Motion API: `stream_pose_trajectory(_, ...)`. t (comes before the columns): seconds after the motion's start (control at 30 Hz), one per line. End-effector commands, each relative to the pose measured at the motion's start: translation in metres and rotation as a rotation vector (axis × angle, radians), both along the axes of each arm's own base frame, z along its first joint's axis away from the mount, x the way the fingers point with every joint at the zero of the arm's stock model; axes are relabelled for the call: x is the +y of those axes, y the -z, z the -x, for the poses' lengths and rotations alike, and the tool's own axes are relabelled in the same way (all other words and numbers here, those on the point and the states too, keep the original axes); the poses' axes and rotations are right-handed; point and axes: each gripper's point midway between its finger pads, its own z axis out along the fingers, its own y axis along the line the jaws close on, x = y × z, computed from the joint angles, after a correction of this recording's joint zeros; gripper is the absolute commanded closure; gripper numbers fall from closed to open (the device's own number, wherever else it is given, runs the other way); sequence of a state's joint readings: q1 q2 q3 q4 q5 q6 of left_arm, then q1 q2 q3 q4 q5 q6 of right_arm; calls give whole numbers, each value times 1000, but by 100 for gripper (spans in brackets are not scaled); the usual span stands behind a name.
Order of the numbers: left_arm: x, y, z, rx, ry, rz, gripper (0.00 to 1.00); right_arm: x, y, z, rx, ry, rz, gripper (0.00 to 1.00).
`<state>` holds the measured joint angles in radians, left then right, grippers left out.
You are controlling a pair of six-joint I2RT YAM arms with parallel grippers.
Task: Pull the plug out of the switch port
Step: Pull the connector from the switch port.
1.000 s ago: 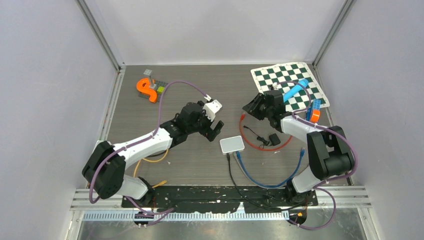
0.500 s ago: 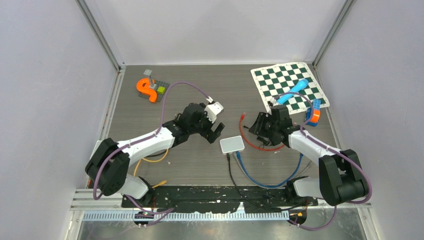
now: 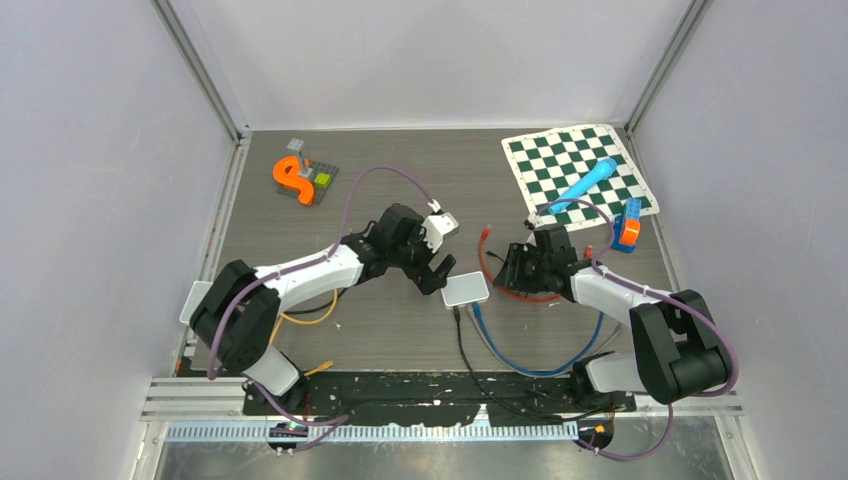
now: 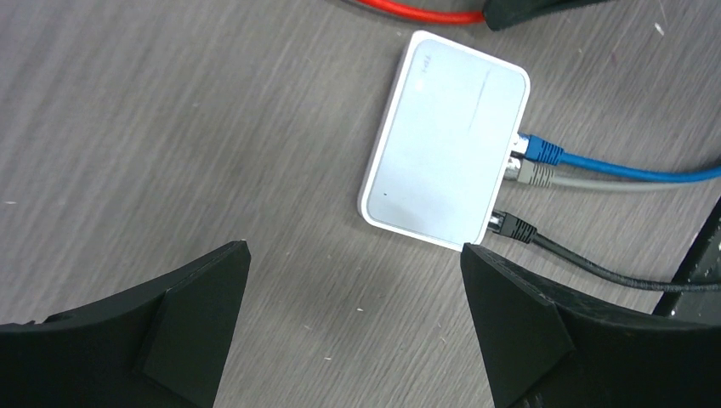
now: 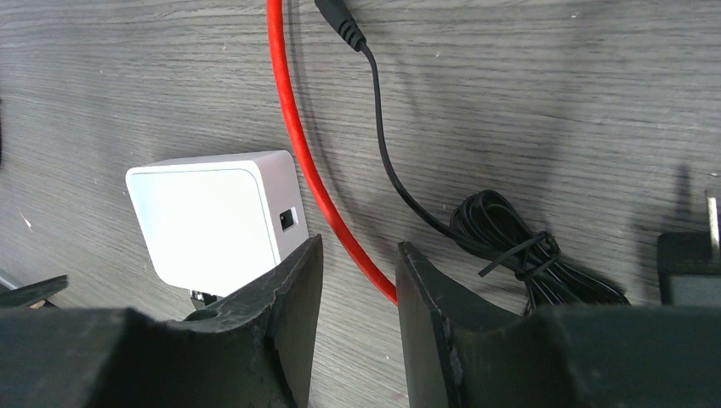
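We see a white rectangular plastic switch box (image 4: 446, 161) on a dark grey wood-grain tabletop (image 4: 170, 127). We count a blue cable (image 4: 629, 172), a grey cable (image 4: 595, 184), a black cable (image 4: 587, 259) and a red cable (image 5: 289, 127).

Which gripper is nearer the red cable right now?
Right. The right gripper has the red cable running between its fingers; the left gripper hangs open across the white network switch from it.

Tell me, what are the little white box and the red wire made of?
The flat white rectangular switch box looks like smooth hard plastic: it has rounded corners, a soft sheen and a moulded edge. The thin red cable seems to have a rubbery or plastic jacket, since it bends in a smooth curve. What is inside it cannot be seen.
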<state>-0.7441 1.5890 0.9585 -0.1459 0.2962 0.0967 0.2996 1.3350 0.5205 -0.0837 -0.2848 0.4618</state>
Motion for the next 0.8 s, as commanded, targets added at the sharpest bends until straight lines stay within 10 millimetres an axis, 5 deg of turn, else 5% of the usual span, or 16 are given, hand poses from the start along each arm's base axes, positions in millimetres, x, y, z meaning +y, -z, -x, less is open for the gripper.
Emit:
stream_pose_trajectory(0.0,-14,1,11,44,99,3,0,-1,-5,-5,-49,-11,18,56)
stream_pose_trajectory(0.27,-26,12,21,47,183,-67,1,-3,-5,2,-28,57,-2,59)
stream_pose_trajectory(0.43,-28,21,23,36,215,-117,1,15,-36,6,-117,65,-173,56)
stream_pose_trajectory(0.77,-26,38,24,13,277,-217,1,15,-51,26,-170,111,-262,53)
